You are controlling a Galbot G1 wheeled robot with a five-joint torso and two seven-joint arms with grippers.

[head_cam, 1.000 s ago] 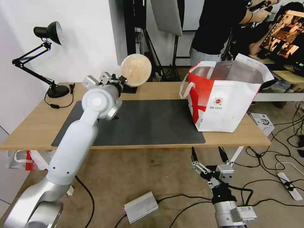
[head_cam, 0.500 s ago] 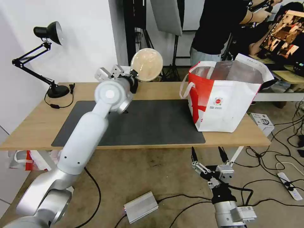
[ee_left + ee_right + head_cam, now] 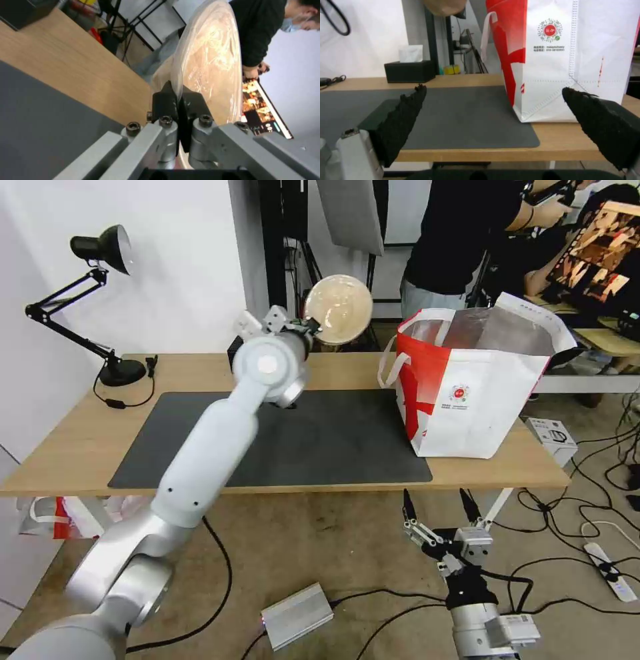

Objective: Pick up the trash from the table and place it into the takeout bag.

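My left claw (image 3: 312, 324) is raised above the far edge of the long light-wood desk (image 3: 80, 447), its black pads (image 3: 166, 101) pressed together on the rim of the round beige pulp bowl (image 3: 338, 309). In my left wrist view the bowl's thin edge runs straight between the two pads, and the bowl is tipped on its side, clear of the desk. From my head camera it hangs in the air between the small black tissue box (image 3: 410, 70) at the far edge and the large boxy white-and-red takeout bag (image 3: 477, 393), still apart from the bag's white loop handles (image 3: 387, 360).

The bag stands upright at the right end of the desk, one bottom corner on the big dark grey rectangular mat (image 3: 333, 440), its mouth open and showing the silvery lining. A black desk lamp (image 3: 100, 250) sits at the far left corner.

My right claw (image 3: 440, 507) hangs low in front of the desk's near edge, a little above it and toward the right end, fingers (image 3: 403, 117) spread wide with nothing between them.
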